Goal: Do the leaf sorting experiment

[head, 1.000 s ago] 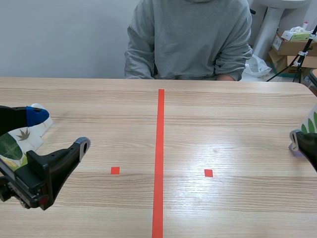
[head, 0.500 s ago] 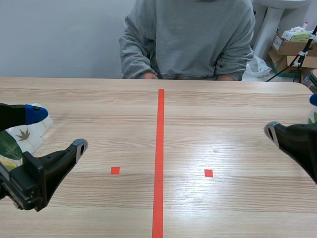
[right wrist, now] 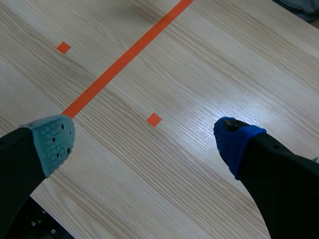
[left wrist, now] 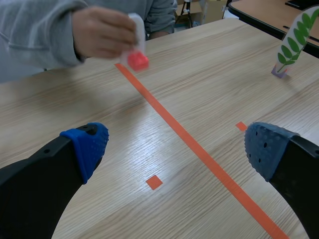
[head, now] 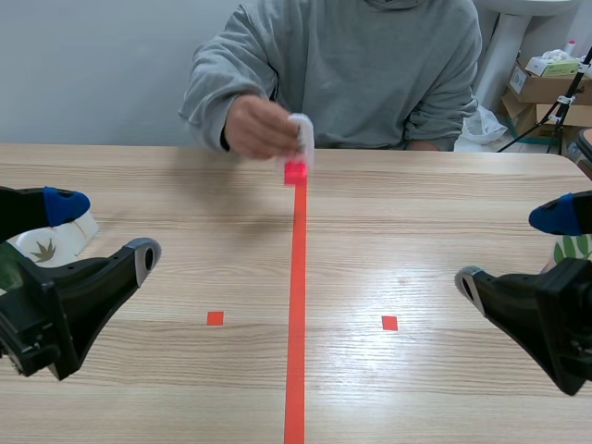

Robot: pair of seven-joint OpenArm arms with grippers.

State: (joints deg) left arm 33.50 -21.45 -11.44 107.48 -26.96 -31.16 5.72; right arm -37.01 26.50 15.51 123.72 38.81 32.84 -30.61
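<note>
Hovering either side of the long orange-red tape line (head: 296, 305), left hand (head: 104, 231) and right hand (head: 513, 248) both spread wide; a person's fingers (head: 264, 129) pinch the small white pink-based card (head: 300, 139) above its far end

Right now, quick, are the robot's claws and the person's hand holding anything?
Left gripper: open, empty.
Right gripper: open, empty.
Person's hand: holding a small white and red piece.
</note>
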